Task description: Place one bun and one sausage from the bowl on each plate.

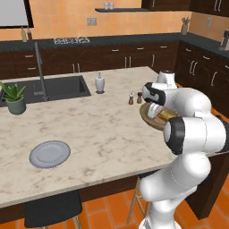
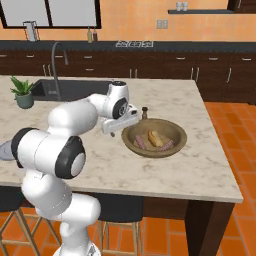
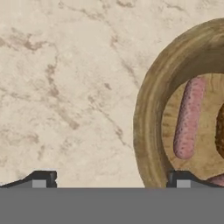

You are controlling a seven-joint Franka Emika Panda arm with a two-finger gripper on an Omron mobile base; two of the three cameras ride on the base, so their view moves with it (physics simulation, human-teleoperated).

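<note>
The tan wooden bowl (image 2: 177, 131) sits near the counter's right side and holds a golden bun (image 2: 156, 138) between two pinkish sausages (image 2: 141, 143). My gripper (image 2: 112, 132) hangs open and empty just left of the bowl's rim. In the hand view the gripper (image 3: 110, 180) is over bare marble, with one fingertip (image 3: 179, 179) above the bowl's rim (image 3: 146, 118). A sausage (image 3: 189, 117) lies just inside that rim, and the bun (image 3: 220, 131) is cut off by the frame edge. The grey-blue plate (image 1: 50, 154) lies bare far to the left, near the front edge. My arm hides much of the bowl (image 1: 147, 117) in the left base view.
Two small shakers (image 1: 131, 99) stand just behind the bowl. A white soap dispenser (image 1: 99, 83) stands beside the sink (image 1: 53, 88) with its tall faucet (image 1: 41, 71). A potted plant (image 1: 14, 98) is at the far left. A dark stool (image 1: 51, 210) stands below the front edge.
</note>
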